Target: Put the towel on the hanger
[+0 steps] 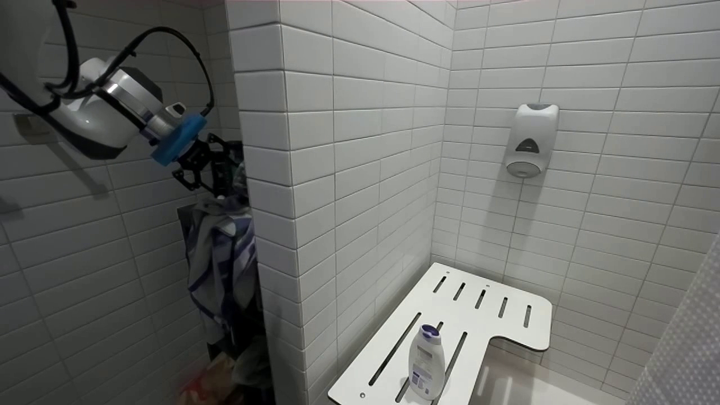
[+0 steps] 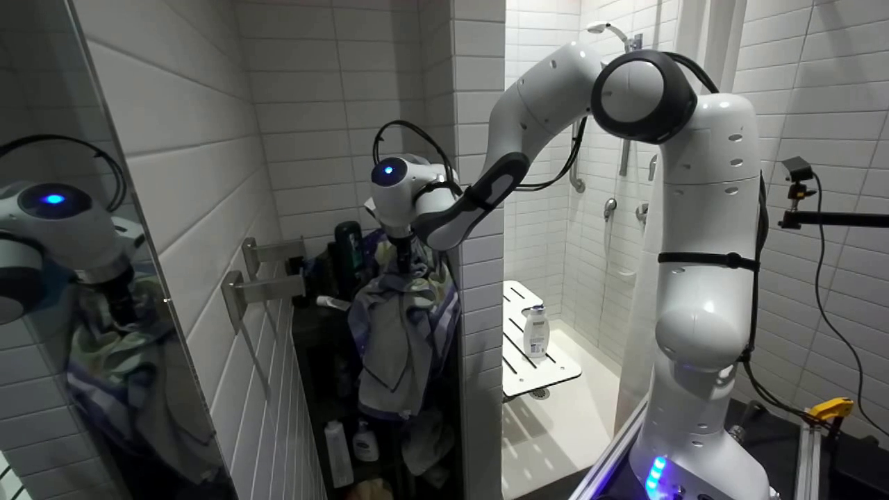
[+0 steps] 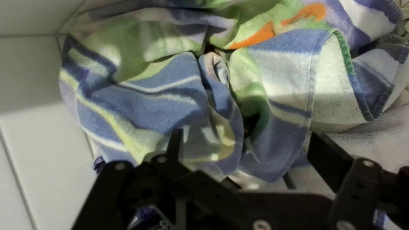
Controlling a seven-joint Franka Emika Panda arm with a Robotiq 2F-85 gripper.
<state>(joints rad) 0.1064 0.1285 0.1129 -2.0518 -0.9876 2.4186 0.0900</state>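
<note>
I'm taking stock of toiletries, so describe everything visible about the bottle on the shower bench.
The bottle is white and looks like plastic, with rounded shoulders and a purple cap on top. Dark printing marks its side, too small to read. It stands upright on the white slotted bench in both exterior views, touching nothing else. How full it is doesn't show.

A white-tiled partition parts brighter light from shadow. On its lit side, a slotted white bench (rounded at the corners) sits just beside it, above a pale shower floor; on the partition's dim side are a dark shelf unit and, well apart, a mirror.
</note>
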